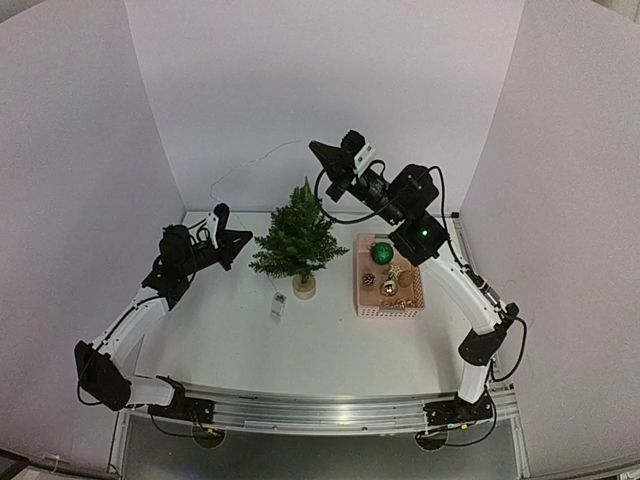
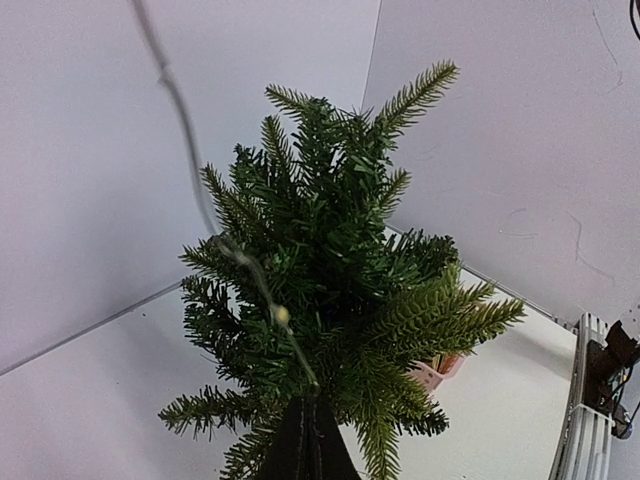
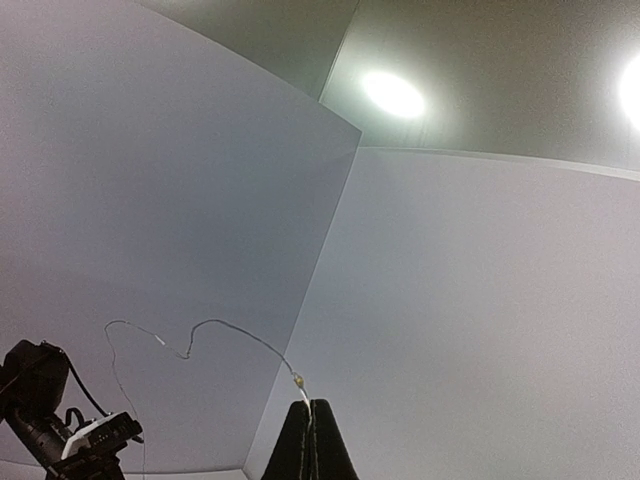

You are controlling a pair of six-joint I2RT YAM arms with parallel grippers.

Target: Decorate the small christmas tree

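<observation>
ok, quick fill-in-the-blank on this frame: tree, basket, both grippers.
Seen from the top camera, the pink plastic basket sits to the ___ of the small dark green artificial christmas tree.
The left gripper and the right gripper are both ___ on the thin wire light string.
The tree stands ___ in its pale tan round base.
Missing words: right; shut; upright.
</observation>
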